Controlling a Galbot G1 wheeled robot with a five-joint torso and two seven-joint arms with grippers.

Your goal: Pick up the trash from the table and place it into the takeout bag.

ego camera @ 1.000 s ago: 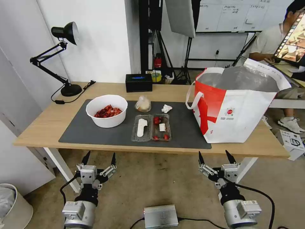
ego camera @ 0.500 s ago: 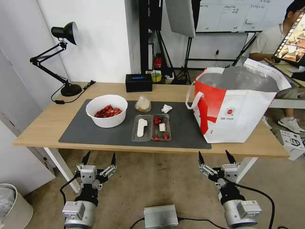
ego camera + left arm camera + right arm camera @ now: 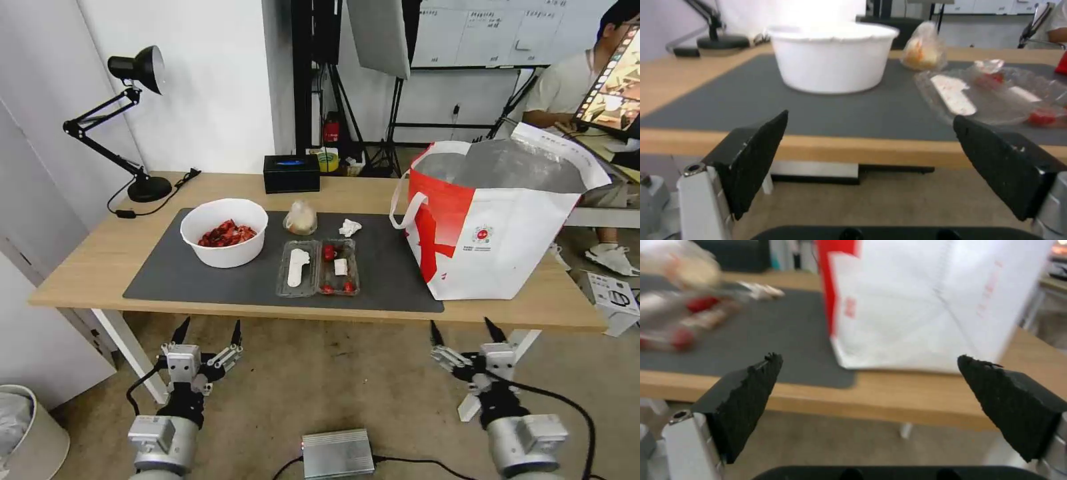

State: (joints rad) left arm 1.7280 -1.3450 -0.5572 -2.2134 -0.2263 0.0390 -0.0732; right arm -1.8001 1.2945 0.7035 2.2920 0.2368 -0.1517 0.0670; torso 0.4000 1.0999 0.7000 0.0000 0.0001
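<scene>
On the table (image 3: 87,257) the trash lies on a dark grey mat: a white bowl of red shells (image 3: 224,232) (image 3: 832,58), a small clear bag with a beige lump (image 3: 301,218) (image 3: 923,46), a crumpled white tissue (image 3: 349,227) (image 3: 761,290) and a clear clamshell tray with red scraps (image 3: 319,267) (image 3: 996,95). The takeout bag (image 3: 497,223) (image 3: 929,303) stands open at the table's right end. In front of the table's front edge, my left gripper (image 3: 207,327) and right gripper (image 3: 467,327) both hang open and hold nothing.
A black desk lamp (image 3: 127,113) stands at the table's back left. A black box (image 3: 291,173) sits at the back edge. A silver unit (image 3: 337,453) lies on the floor between my arms. A white bin (image 3: 27,430) is at the lower left.
My right gripper has shifted a little to the right and downward. My left gripper has barely moved. Everything on the table stays where it was.
</scene>
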